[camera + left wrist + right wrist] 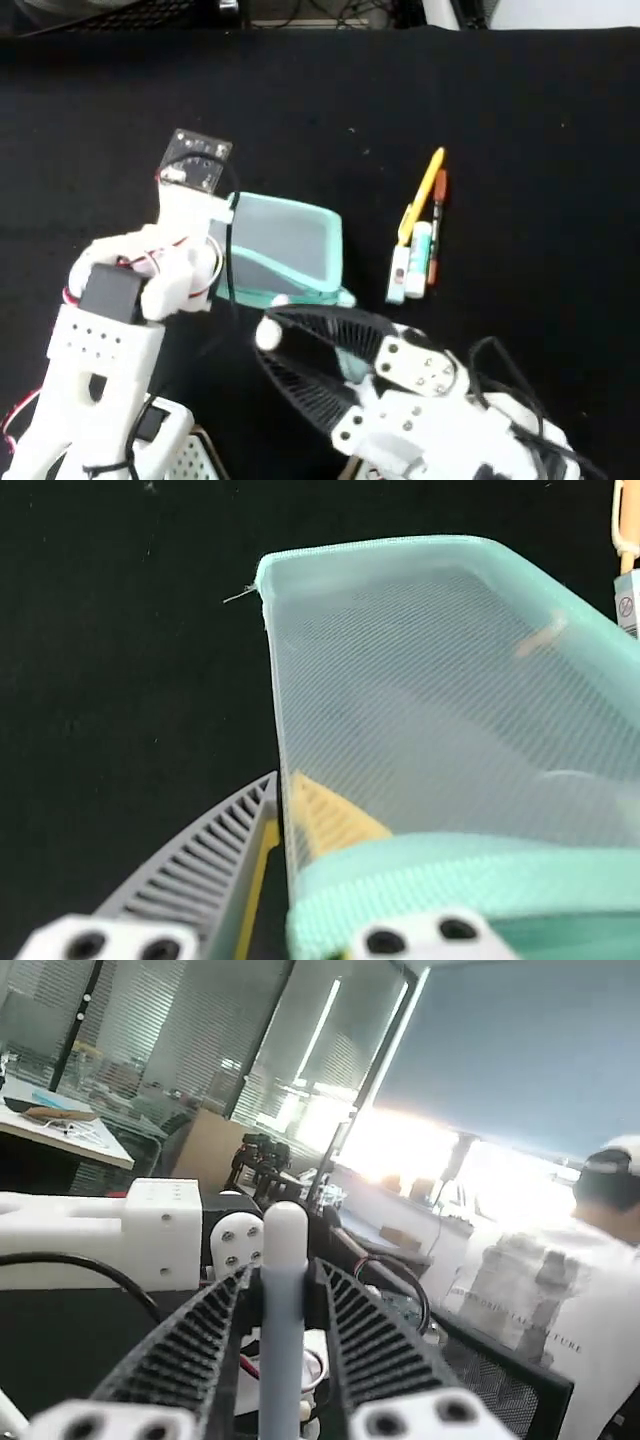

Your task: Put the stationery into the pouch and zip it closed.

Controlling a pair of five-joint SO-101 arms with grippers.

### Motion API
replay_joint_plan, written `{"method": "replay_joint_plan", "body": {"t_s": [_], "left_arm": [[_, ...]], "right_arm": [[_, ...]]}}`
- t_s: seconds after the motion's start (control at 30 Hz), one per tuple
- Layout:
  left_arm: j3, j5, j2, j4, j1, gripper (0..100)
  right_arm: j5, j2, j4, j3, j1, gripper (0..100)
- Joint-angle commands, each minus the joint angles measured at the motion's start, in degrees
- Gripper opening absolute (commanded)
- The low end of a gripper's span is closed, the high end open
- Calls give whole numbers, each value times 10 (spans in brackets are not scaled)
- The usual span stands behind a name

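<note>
**Q:** As I read the table from the left, what has the left arm got?

**A:** My left gripper [284,785] is clamped on the side wall of the mint-green mesh pouch [290,242]. One finger is inside, one outside. The pouch is on the black table [520,120].

**Q:** And to the right of that?

**A:** My right gripper [283,1272] is closed tight on a white round-tipped stick [268,335], near the pouch's corner. Further right, a yellow pen [426,185], an orange pen [437,228] and two white tubes [420,250] lie bunched together, apart from the pouch.
</note>
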Motion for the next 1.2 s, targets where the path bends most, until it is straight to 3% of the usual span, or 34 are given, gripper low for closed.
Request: {"method": "replay_joint_plan", "body": {"t_s": [0.0,0.27,0.4,0.67,0.87,0.97,1.07,1.17], "left_arm": [[4,3,-12,-18,22,31],[4,2,-11,-16,29,32],[-4,1,-11,0,29,33],[-42,-16,-11,39,15,33],[-69,-3,40,33,-51,31],[-90,3,104,34,-61,30],[-111,4,166,37,-61,30],[-124,4,207,37,-61,30]], "right_arm": [[25,-46,3,32,-9,11],[29,-62,-25,107,-6,11],[87,-62,-45,136,-4,11],[98,-62,-87,139,122,11],[94,-62,-84,140,138,12],[65,-61,-83,140,141,34],[11,-59,-47,136,141,127],[-9,-44,-26,116,141,132]]}}
